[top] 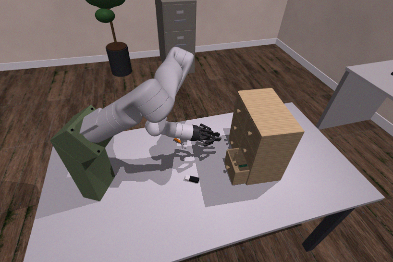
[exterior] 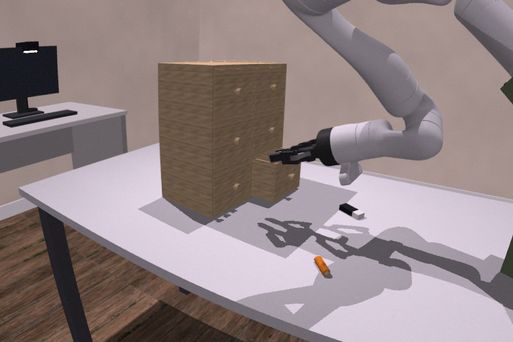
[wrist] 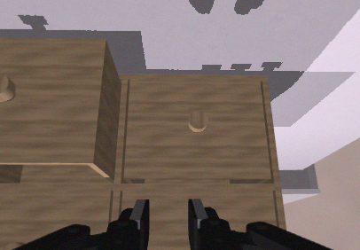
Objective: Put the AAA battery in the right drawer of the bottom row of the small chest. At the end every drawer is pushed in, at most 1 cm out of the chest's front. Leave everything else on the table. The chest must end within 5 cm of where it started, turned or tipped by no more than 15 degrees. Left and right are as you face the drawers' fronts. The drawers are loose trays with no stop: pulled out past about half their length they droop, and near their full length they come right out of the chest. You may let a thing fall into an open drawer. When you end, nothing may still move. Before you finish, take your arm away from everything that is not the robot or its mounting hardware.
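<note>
The small wooden chest [top: 269, 116] [exterior: 186, 130] stands on the table [top: 158, 227] [exterior: 124, 189]. Its bottom-right drawer [top: 236, 174] [exterior: 271, 178] [wrist: 49, 107] is pulled partway out, and a small green thing [top: 243, 166] lies inside. The other drawers look pushed in, including the bottom-left one [wrist: 195, 156]. An orange cylinder with a metal tip [top: 177, 140] [exterior: 321, 265], which looks like the battery, lies on the table away from the chest. My gripper [top: 217, 138] [exterior: 274, 157] [wrist: 168, 216] points level at the chest front, facing the left column of drawers. Its fingers stand nearly shut with nothing between them.
A black and white block [top: 191, 178] [exterior: 351, 210] lies on the table in front of the chest. The arm's green base [top: 79, 157] stands at the table's left. A second desk [top: 364, 87] [exterior: 62, 122] with a monitor [exterior: 29, 68] stands beyond the chest.
</note>
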`<action>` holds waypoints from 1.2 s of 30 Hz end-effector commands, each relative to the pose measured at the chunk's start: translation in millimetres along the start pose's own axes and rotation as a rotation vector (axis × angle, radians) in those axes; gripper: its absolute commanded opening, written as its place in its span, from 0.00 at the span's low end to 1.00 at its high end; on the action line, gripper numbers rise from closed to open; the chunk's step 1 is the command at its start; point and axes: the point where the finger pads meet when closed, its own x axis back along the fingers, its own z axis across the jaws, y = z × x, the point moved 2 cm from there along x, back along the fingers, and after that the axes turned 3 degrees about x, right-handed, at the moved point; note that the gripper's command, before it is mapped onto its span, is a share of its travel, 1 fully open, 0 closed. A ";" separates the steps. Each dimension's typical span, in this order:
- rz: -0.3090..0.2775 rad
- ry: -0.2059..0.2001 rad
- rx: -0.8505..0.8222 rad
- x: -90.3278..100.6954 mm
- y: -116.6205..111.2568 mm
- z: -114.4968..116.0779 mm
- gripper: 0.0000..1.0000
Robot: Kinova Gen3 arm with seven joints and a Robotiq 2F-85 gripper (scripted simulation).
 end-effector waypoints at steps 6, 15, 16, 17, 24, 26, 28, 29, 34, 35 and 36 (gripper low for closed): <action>-0.003 0.007 -0.009 6.8 0.5 14.7 0.24; -0.003 0.007 -0.009 19.8 -1.9 35.8 0.24; -0.003 0.007 -0.009 21.2 -2.2 38.1 0.24; -0.003 0.007 -0.009 22.6 -2.5 40.4 0.24; -0.003 0.007 -0.009 29.5 -3.8 51.6 0.24; -0.003 0.007 -0.009 32.2 -4.3 56.0 0.24; -0.003 0.007 -0.009 34.9 -4.8 60.3 0.24; -0.003 0.007 -0.009 36.2 -5.1 62.5 0.24; -0.003 0.007 -0.009 42.5 -6.3 72.8 0.24; -0.003 0.007 -0.009 43.8 -6.5 74.9 0.24; -0.003 0.007 -0.009 45.0 -6.8 76.9 0.24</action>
